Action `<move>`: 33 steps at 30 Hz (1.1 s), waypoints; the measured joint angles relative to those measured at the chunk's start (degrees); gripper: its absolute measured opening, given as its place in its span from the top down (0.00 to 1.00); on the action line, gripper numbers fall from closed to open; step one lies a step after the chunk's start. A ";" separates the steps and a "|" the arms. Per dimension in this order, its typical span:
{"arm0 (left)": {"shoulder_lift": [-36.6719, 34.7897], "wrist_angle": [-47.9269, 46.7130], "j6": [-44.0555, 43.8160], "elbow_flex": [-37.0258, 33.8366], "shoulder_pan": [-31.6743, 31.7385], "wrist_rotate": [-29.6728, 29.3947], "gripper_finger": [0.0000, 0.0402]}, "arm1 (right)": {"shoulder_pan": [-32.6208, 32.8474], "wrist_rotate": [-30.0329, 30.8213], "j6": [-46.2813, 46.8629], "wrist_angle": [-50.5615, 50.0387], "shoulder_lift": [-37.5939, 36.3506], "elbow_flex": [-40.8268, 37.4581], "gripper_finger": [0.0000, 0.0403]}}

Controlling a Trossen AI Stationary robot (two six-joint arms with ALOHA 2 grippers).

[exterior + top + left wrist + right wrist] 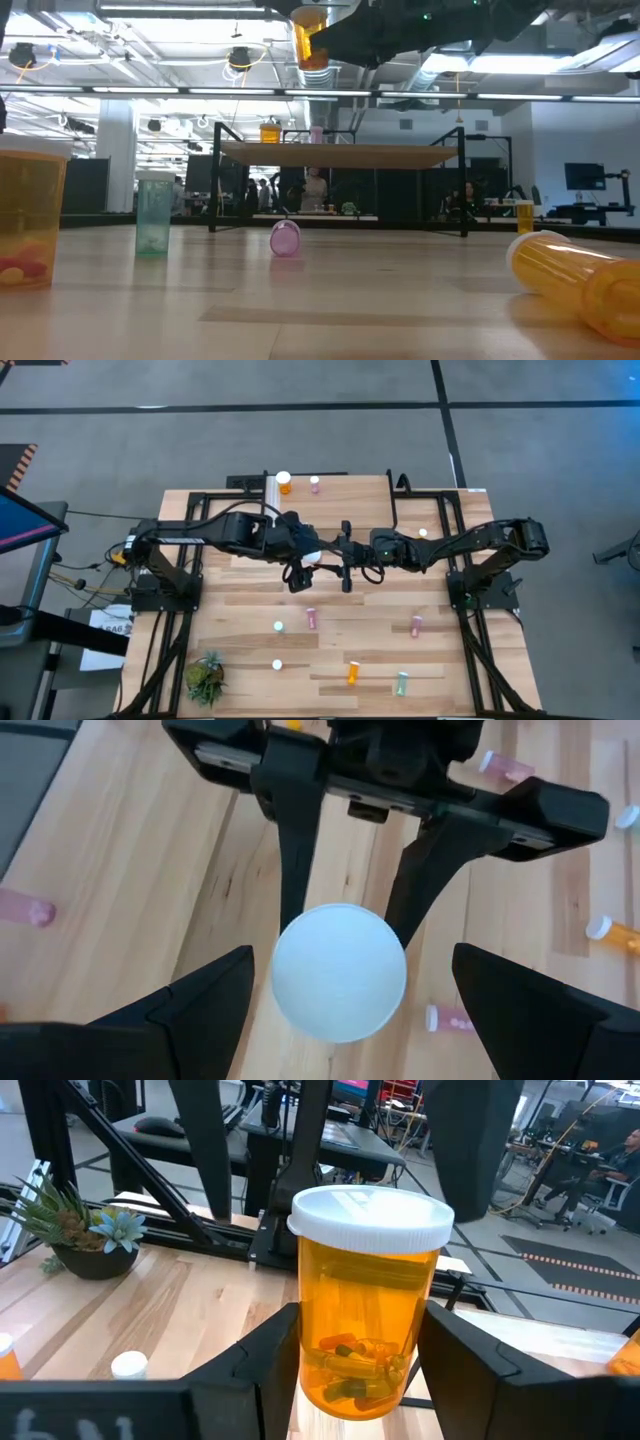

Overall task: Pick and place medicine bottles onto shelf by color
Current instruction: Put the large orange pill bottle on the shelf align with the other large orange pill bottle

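Above the middle of the table the two arms meet – this looks like a handover in mid-air. The right gripper (362, 1342) has its dark fingers closed on the sides of a large translucent orange pill bottle with a white cap (367, 1305), holding it upright well above the wood; a few capsules lie at its bottom. The left gripper (345, 995) faces it from the left with its fingers spread wide, either side of the bottle's white cap but touching nothing.

The raised light-wood shelf on thin black legs (340, 485) stands at the far edge – a small orange bottle (285, 484) and a small pink bottle (315, 484) already stand on it, near its left end. Other bottles lie scattered on the near half of the table.

As I judge it, the next move calls for the left fingers to close squarely on the bottle before the right ones let go, then a carry to the orange spot on the shelf
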 joint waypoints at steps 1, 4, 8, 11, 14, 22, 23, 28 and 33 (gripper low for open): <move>0.02 0.00 -0.30 0.00 0.00 -0.06 0.19 | 0.00 0.00 0.00 0.00 0.02 0.00 0.51; 0.02 0.13 -0.35 0.00 0.02 -0.36 0.19 | 0.00 0.00 0.00 0.02 0.01 0.00 0.50; 0.02 0.06 -0.37 0.00 0.02 -1.29 0.19 | 0.00 0.00 0.00 0.02 0.00 0.00 0.50; 0.02 -0.04 -0.13 0.00 0.02 -1.35 0.19 | 0.00 0.00 0.00 0.02 0.00 0.00 0.50; 0.02 -0.05 -0.29 0.00 0.06 -1.40 0.19 | 0.00 0.00 0.00 0.02 0.00 0.00 0.50; 0.02 -2.12 -0.39 -0.04 0.15 -1.48 0.19 | 0.00 0.00 0.01 0.00 0.00 0.00 0.50; 0.02 -2.23 -0.43 -0.04 0.16 -1.48 0.19 | 0.00 0.00 0.02 0.02 0.01 0.00 0.50; 0.02 -2.25 -0.46 -0.04 0.17 -1.35 0.19 | 0.00 0.00 0.02 0.00 0.00 0.00 0.50; 0.02 -2.23 -0.44 -0.04 0.17 -1.09 0.19 | 0.00 0.00 0.36 0.02 0.01 0.00 0.50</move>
